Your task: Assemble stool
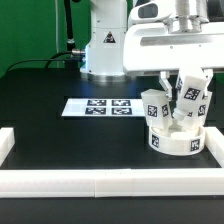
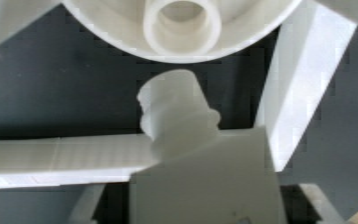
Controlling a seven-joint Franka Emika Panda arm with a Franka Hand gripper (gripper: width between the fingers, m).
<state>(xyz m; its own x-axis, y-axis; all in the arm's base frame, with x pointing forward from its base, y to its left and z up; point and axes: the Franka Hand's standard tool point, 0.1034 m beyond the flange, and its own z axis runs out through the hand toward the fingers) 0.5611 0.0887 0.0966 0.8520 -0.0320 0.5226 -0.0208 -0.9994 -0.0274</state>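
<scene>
The gripper (image 1: 188, 90) is closed on a white tagged leg (image 1: 190, 98), one finger on each side of it; the held leg is tilted rather than upright. Its lower end hangs above the round seat (image 1: 176, 138), which lies directly below the jaws on the black table (image 1: 55, 135). The seat carries square tags on its side wall. A second leg (image 1: 155, 104) stands on the seat just beside the jaws, toward the exterior view's left. The marker board (image 1: 100, 106) lies flat on the table, well apart from the jaws on that same side. The white border bars (image 1: 60, 180) run along the table edges, the nearest one close below the seat.

In the wrist view the seat's rim curves ahead of the jaws with a round hole (image 2: 185, 14) in its face; a rounded white part (image 2: 176, 105) rises between the jaws and that hole, though which piece it is cannot be told.
</scene>
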